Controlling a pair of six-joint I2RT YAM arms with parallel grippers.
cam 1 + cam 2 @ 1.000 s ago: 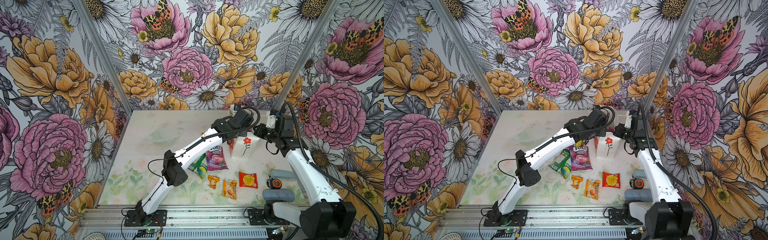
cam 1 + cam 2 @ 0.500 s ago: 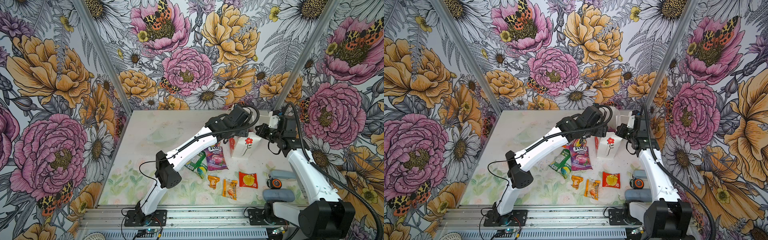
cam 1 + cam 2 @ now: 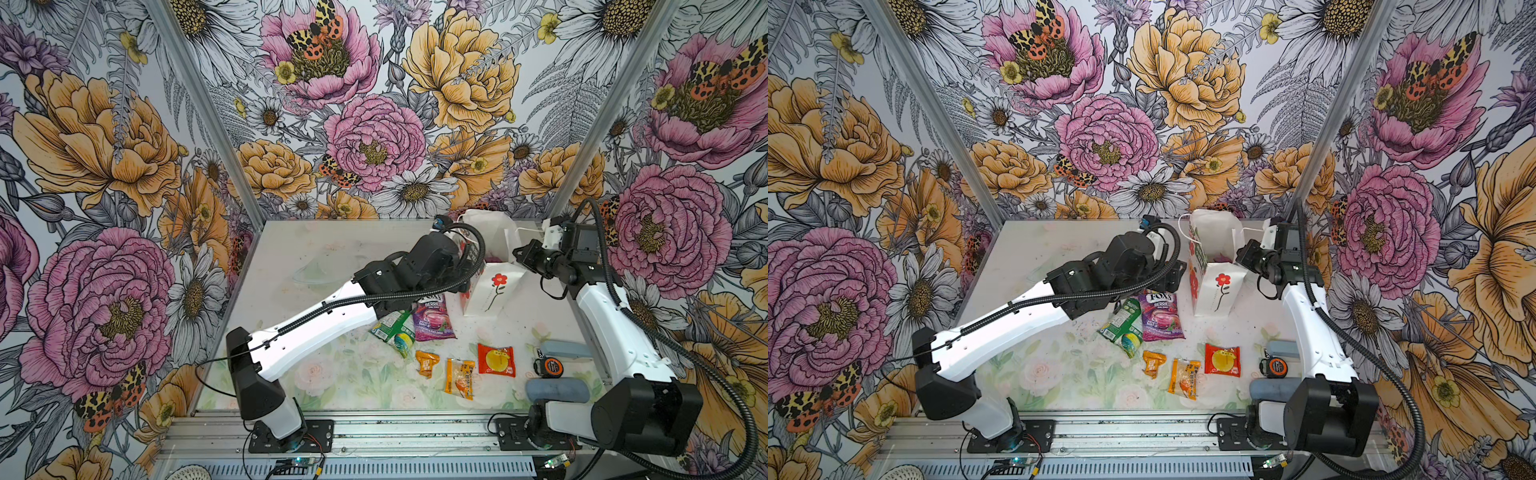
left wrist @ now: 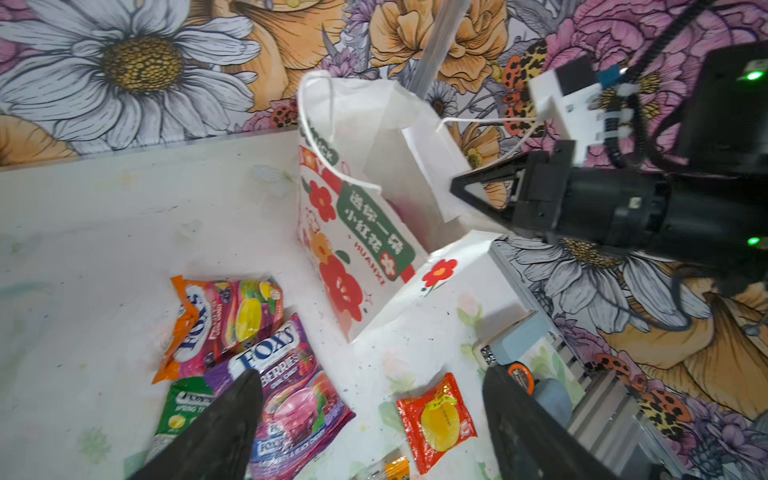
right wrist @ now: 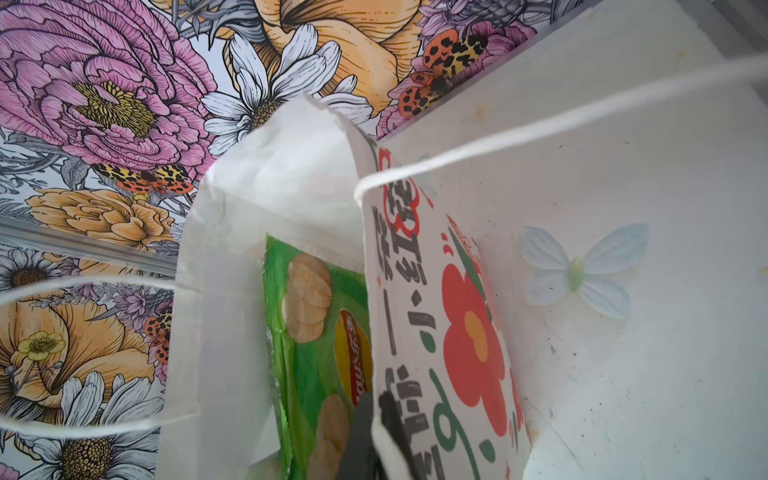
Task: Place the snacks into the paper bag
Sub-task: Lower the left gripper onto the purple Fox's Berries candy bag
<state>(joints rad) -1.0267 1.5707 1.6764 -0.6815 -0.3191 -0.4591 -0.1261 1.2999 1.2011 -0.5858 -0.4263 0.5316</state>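
The right pincer (image 5: 376, 422) pinches the printed wall of the paper bag (image 5: 419, 316); a green packet (image 5: 311, 332) stands inside it.

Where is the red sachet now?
In both top views the red sachet lies front right, between the long orange sachet and the tape measure.

We see a white paper bag (image 3: 1219, 291) with a red flower on a dark stem; its side carries red and orange flowers and a green band with white letters. A bright green packet (image 5: 316, 332) inside it shows tan rounds.

The worktop (image 3: 1059, 374) is pale, with faint pink roses and green leaves. On it we find:
- a purple packet (image 3: 1158, 318)
- a green-and-white packet (image 3: 1121, 326)
- an orange-and-pink packet (image 4: 224, 320)
- a red sachet (image 3: 1222, 360) with a yellow fruit
- two orange sachets (image 3: 1152, 363)
- an orange-and-black tape measure (image 3: 1276, 368)
- grey-blue cases (image 3: 1273, 388)

The walls (image 3: 1108, 137) are patterned with pink, orange and white flowers.
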